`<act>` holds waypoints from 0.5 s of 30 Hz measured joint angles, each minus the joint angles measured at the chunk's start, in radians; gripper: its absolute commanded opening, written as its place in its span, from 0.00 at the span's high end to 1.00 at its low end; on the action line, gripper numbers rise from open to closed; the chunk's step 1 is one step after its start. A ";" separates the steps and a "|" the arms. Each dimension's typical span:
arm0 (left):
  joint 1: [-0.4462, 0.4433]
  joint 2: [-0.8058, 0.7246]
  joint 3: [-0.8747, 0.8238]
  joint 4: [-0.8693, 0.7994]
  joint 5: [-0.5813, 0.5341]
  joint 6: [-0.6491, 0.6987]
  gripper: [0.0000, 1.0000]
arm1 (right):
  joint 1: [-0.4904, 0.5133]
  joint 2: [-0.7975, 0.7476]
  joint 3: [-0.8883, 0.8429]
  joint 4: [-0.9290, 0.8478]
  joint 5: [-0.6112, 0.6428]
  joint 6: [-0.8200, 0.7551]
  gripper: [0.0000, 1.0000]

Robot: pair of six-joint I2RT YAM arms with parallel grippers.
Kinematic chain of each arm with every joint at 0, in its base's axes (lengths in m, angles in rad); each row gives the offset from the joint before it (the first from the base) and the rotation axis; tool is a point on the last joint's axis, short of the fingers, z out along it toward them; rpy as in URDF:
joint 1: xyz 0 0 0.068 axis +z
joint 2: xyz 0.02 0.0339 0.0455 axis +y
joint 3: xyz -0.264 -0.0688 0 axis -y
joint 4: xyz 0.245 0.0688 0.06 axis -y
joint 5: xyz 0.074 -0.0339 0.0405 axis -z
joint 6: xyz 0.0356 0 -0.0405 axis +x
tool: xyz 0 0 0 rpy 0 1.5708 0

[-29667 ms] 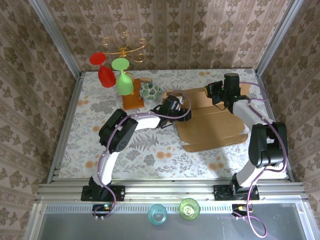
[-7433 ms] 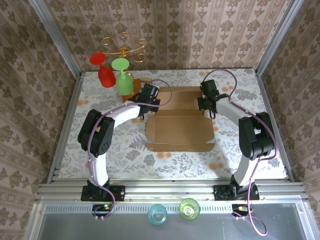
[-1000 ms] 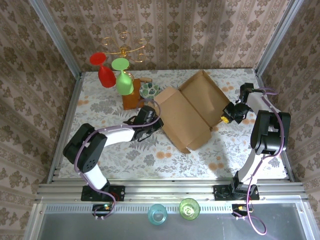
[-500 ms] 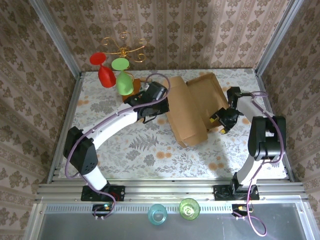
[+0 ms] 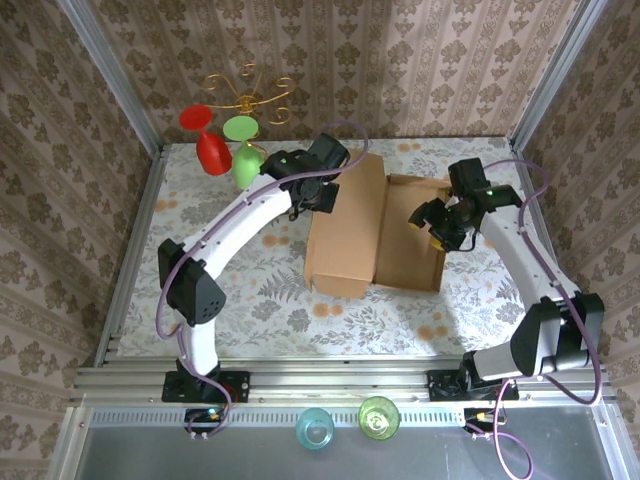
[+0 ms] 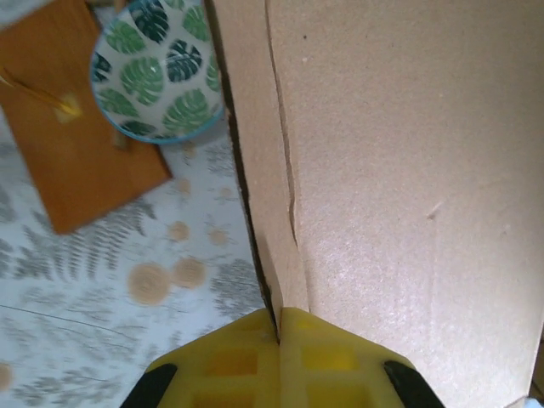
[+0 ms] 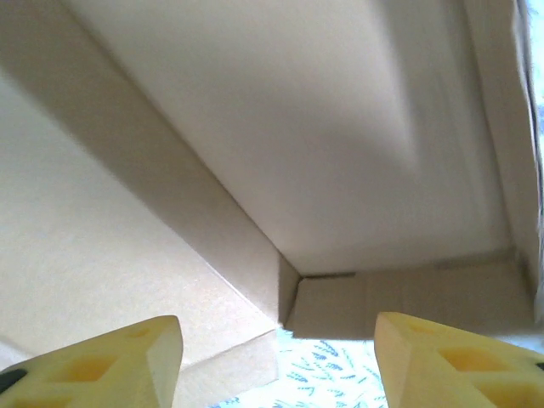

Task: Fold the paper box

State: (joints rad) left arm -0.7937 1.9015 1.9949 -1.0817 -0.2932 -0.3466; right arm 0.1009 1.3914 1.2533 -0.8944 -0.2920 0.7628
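Left wrist: your left gripper pinches the paper box edge; your right gripper gapes, box just ahead.

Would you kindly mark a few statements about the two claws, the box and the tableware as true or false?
1. The left claw is shut on an edge of the paper box. True.
2. The right claw is clamped shut on the cardboard. False: its fingers stand wide apart, open, with the inside of the box ahead of them.
3. Both glasses at the far left of the table are red. False: there is one red glass and one green glass.
4. The bowl beside the box bears a green leaf pattern. True.
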 measured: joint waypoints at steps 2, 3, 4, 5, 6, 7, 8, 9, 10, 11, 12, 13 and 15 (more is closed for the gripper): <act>-0.016 0.024 0.062 -0.020 -0.055 0.082 1.00 | 0.000 -0.032 0.000 0.051 -0.015 -0.063 0.48; -0.028 0.036 0.092 -0.024 -0.087 0.125 1.00 | 0.000 -0.046 0.000 0.083 -0.024 -0.102 0.48; -0.039 0.048 0.116 -0.025 -0.117 0.162 1.00 | 0.000 -0.054 0.000 0.110 -0.029 -0.131 0.48; -0.054 0.061 0.142 -0.026 -0.155 0.208 1.00 | 0.000 -0.062 0.000 0.150 -0.031 -0.169 0.48; -0.066 0.075 0.164 -0.025 -0.185 0.252 1.00 | 0.000 -0.069 -0.002 0.196 -0.032 -0.203 0.48; -0.076 0.085 0.179 -0.023 -0.206 0.286 1.00 | 0.000 -0.079 -0.010 0.252 -0.033 -0.240 0.48; -0.085 0.098 0.193 -0.017 -0.227 0.324 1.00 | 0.000 -0.092 -0.027 0.320 -0.033 -0.283 0.48; -0.090 0.108 0.200 -0.008 -0.244 0.360 1.00 | 0.000 -0.107 -0.051 0.390 -0.034 -0.330 0.48; -0.092 0.114 0.201 0.003 -0.254 0.395 1.00 | -0.002 -0.120 -0.076 0.449 -0.037 -0.372 0.46; -0.091 0.118 0.201 0.016 -0.258 0.435 1.00 | -0.003 -0.133 -0.109 0.520 -0.041 -0.427 0.44; -0.089 0.118 0.201 0.029 -0.257 0.479 1.00 | -0.005 -0.141 -0.141 0.586 -0.050 -0.490 0.41; -0.089 0.118 0.199 0.042 -0.257 0.514 1.00 | -0.008 -0.142 -0.163 0.633 -0.058 -0.538 0.39; -0.088 0.117 0.197 0.077 -0.256 0.598 1.00 | -0.017 -0.137 -0.200 0.726 -0.081 -0.655 0.35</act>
State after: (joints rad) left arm -0.8814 2.0186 2.1918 -1.0050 -0.5495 0.2512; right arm 0.0837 1.2549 1.0531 -0.1688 -0.3729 0.1081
